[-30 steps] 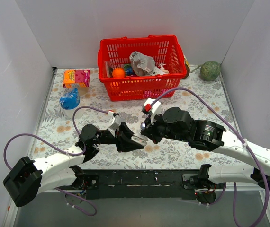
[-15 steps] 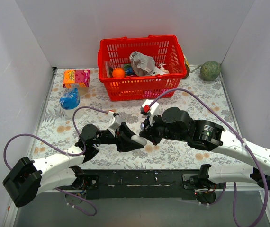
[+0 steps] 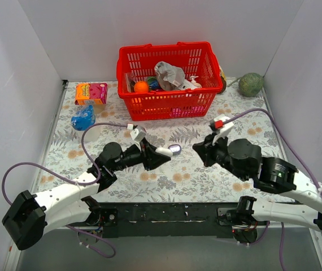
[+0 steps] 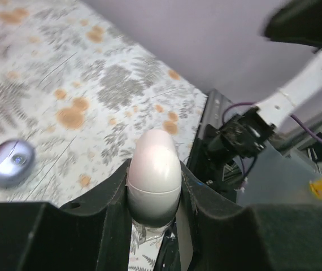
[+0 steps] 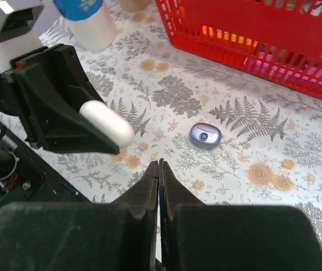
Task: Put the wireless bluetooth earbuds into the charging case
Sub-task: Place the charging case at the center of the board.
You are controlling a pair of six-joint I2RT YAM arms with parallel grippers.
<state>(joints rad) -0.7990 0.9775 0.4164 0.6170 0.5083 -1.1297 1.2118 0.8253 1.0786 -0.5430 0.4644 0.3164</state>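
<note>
1. Your left gripper [image 3: 160,154] reaches high over mid-surface, its jaws pinching the white charging case [image 4: 154,169] by its sides. Your right gripper [image 5: 159,166] hovers opposite, jaws pressed together on nothing.
2. A glossy purple oval object lies on the floral surface [image 3: 189,180] just beyond the case, between both grippers, with open room around it.
3. The red basket [image 3: 161,104] at the far edge holds a crumpled grey item [image 3: 169,73] and an orange ball [image 3: 141,86].

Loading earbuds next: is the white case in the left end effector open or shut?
Shut: the white case shows only a thin seam, no lid raised.
</note>
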